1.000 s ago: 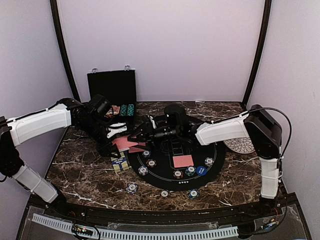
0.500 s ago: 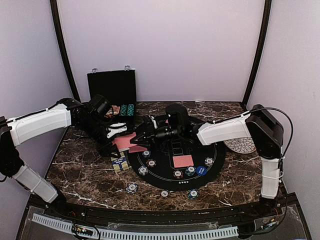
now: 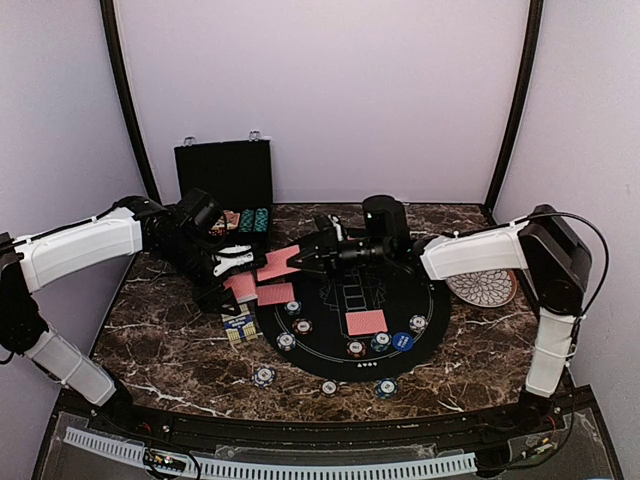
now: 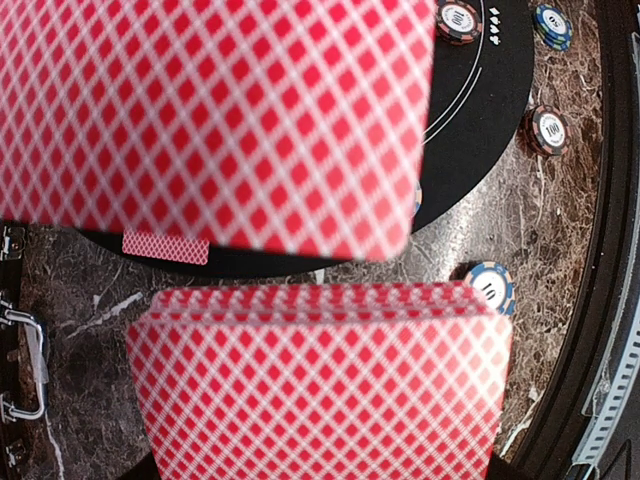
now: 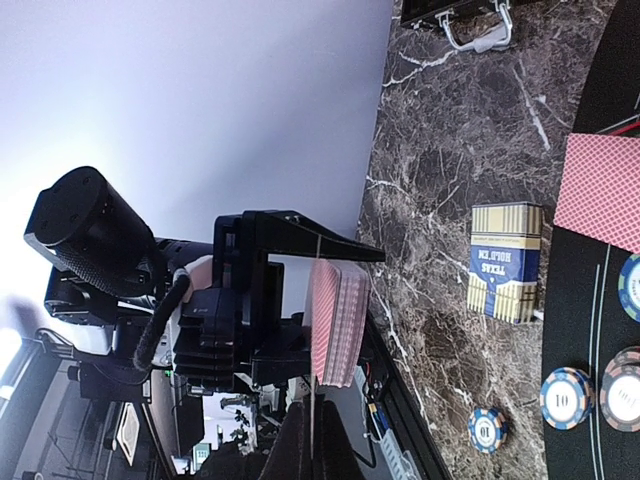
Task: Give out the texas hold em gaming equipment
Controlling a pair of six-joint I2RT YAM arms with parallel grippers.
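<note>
Our left gripper (image 3: pixel 231 272) hugs the deck of red-backed cards (image 4: pixel 320 385) tight. Our right gripper (image 3: pixel 303 260) is closed on a single card (image 3: pixel 277 264) (we see its red back up), held in the air just beside the deck, over the desk (image 3: pixel 170 340).

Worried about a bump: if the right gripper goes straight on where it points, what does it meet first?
Probably the card deck held in the left gripper, dead ahead; depth is unclear.

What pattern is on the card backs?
Red with a white diamond lattice; the deck shows it best, left wrist view.
</note>
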